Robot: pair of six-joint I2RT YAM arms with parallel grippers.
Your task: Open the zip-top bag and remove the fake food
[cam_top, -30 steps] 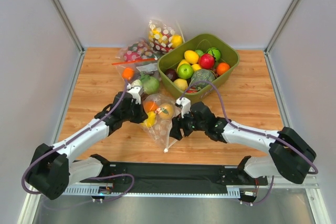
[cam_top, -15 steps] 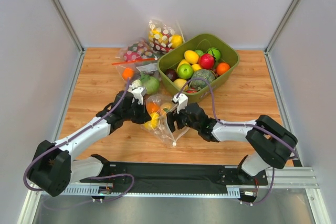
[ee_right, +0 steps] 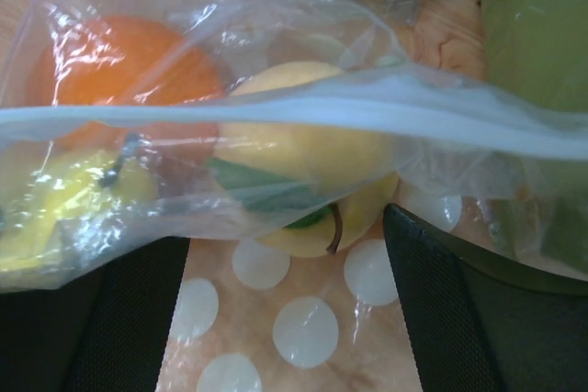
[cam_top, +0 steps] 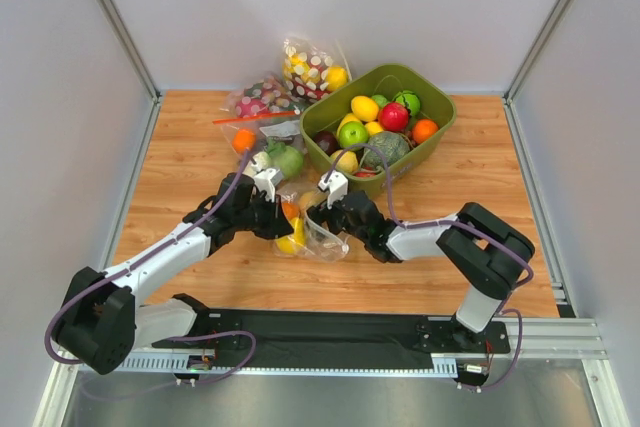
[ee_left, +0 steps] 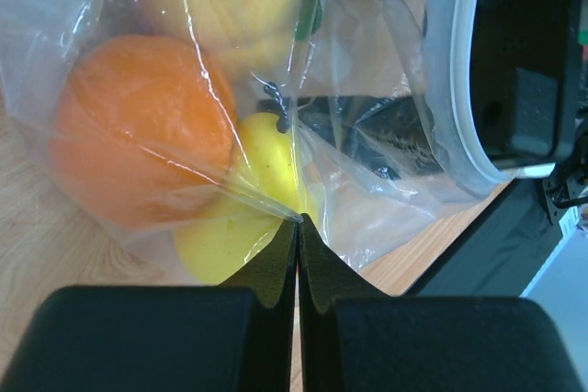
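The zip-top bag (cam_top: 318, 237), clear with white polka dots, lies between my two grippers at the table's middle. In the left wrist view, my left gripper (ee_left: 299, 220) is shut on a pinch of the bag's film (ee_left: 367, 199). The fake food shows behind it: an orange fruit (ee_left: 138, 126) and yellow pieces (ee_left: 253, 172). The pale zip strip (ee_left: 452, 89) curves at the right. My right gripper (ee_right: 285, 245) is open at the bag's mouth. The zip strip (ee_right: 276, 112) runs across above its fingers, and a yellow fruit (ee_right: 294, 153) and an orange fruit (ee_right: 119, 71) lie just beyond. From above, the left gripper (cam_top: 277, 219) and right gripper (cam_top: 320, 217) flank the bag.
A green bin (cam_top: 443, 107) full of plastic fruit stands at the back right, close behind the right arm. Other bags lie at the back: one with a red zip strip (cam_top: 255, 107), one against the wall (cam_top: 310, 62), one with green and white vegetables (cam_top: 285, 159). An orange (cam_top: 243, 139) lies inside one of them.
My right gripper has moved forward to the bag's mouth. The bag has bunched up toward my left gripper, which has kept its hold and barely moved.
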